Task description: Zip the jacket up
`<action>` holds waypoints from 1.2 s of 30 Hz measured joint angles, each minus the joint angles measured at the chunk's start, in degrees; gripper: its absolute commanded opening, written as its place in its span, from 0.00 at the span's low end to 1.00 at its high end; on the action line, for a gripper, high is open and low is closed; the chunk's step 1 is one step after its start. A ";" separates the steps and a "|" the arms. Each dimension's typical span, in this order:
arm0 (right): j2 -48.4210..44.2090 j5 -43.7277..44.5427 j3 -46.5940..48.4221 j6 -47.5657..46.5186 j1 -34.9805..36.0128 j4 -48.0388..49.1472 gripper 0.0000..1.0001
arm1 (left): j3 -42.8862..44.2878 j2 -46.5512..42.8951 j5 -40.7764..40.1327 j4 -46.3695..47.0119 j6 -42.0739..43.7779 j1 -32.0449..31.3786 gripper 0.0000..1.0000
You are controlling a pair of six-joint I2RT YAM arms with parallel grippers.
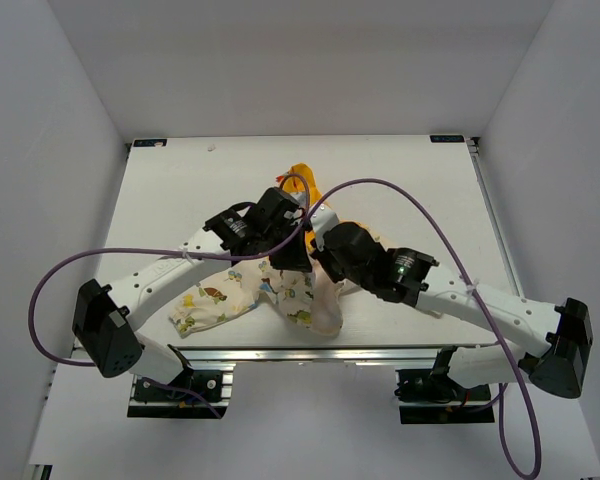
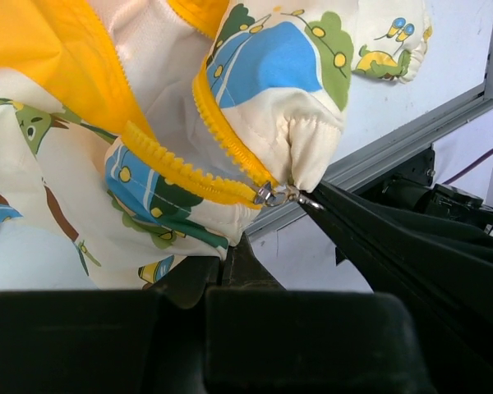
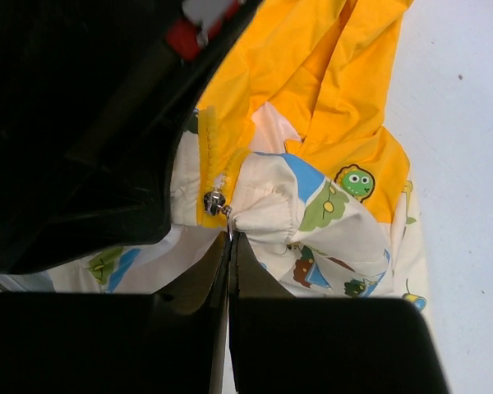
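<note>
The jacket point(image 1: 215, 296) lies bunched at the middle front of the table, cream with cartoon prints and a yellow-orange hood point(image 1: 302, 178) at the far side. My left gripper point(image 1: 288, 260) is shut on the jacket's bottom hem, just below the zipper's foot in the left wrist view point(image 2: 226, 250). My right gripper point(image 1: 321, 252) is shut on the metal zipper pull point(image 3: 228, 220), right under the slider point(image 3: 213, 202). The slider point(image 2: 267, 194) sits at the bottom end of the yellow zipper point(image 2: 177, 168), whose two sides spread apart above it.
The white table point(image 1: 180, 190) is boxed in by white walls at the left, right and back. An aluminium rail point(image 2: 394, 148) runs along its front edge. Purple cables point(image 1: 430, 215) loop over both arms. The two wrists are close together above the jacket.
</note>
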 measured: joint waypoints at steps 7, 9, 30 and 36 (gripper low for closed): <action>4.59 -1.25 7.45 -3.10 -0.09 -7.19 0.00 | -0.79 -1.27 0.46 0.66 0.59 0.17 0.00; 5.07 -2.34 7.58 -4.13 -0.09 -8.59 0.00 | -1.36 -1.53 0.72 0.44 0.74 0.20 0.00; 2.84 -6.84 6.43 -3.85 -0.24 -8.31 0.00 | -2.05 -2.47 2.56 -0.37 2.05 -0.33 0.00; 3.34 -4.96 6.40 -3.85 -0.11 -6.91 0.00 | -2.05 -2.47 2.51 -0.07 2.34 -0.39 0.00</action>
